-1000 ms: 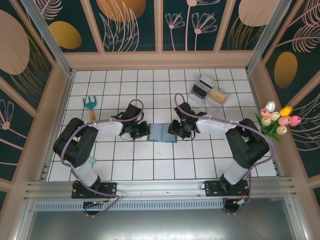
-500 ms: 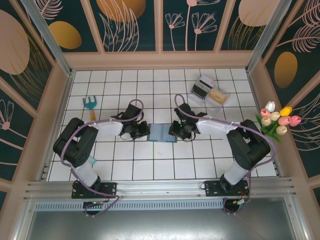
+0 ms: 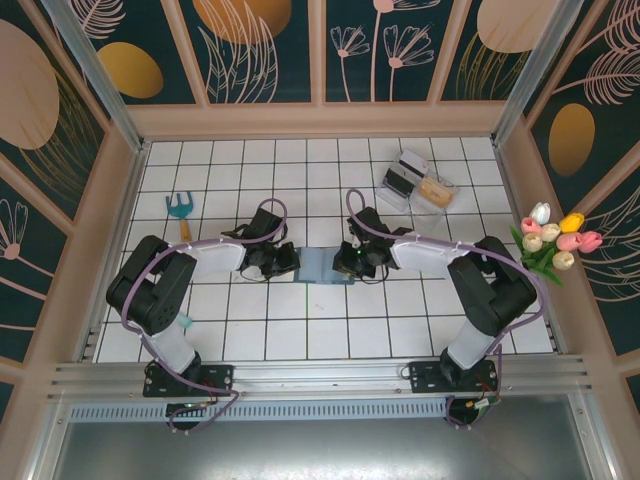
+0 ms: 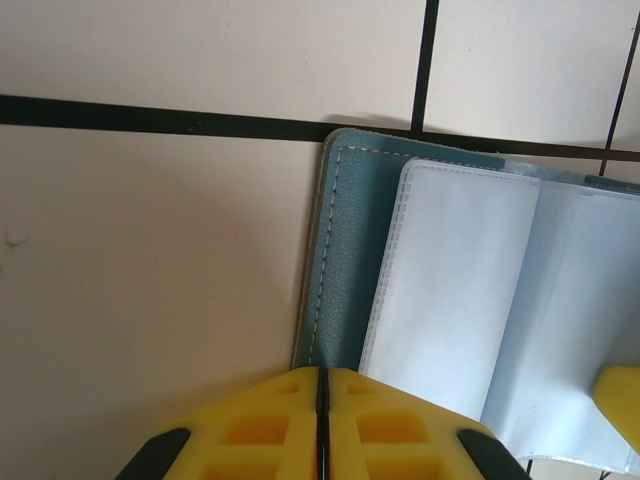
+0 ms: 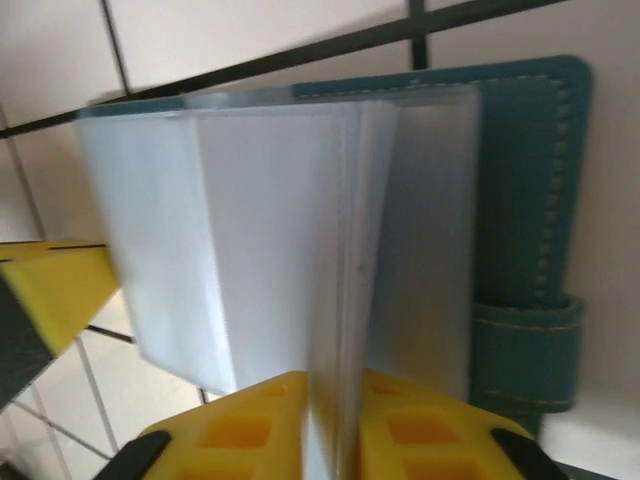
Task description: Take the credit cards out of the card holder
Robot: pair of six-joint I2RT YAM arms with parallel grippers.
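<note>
The teal-blue card holder [image 3: 322, 266] lies open on the white tiles between both arms. My left gripper [image 3: 285, 262] is shut on its left cover edge [image 4: 345, 250], its yellow fingers [image 4: 270, 420] pressed together. My right gripper [image 3: 352, 262] is shut on a bunch of the holder's clear sleeves [image 5: 300, 230], which stand lifted off the right cover [image 5: 525, 200]. No card can be made out inside the sleeves. Two credit cards, one greyish with a dark stripe [image 3: 405, 170] and one yellowish [image 3: 436, 189], lie in the clear tray.
The clear tray [image 3: 392, 198] stands at the back right. A teal hand fork with a wooden handle [image 3: 181, 212] lies at the left. Tulips [image 3: 555, 240] lean at the right wall. Wooden walls close in the tiled floor.
My right gripper has closed on the clear sleeves and shifted slightly left onto the holder. The left gripper and the holder have stayed put.
</note>
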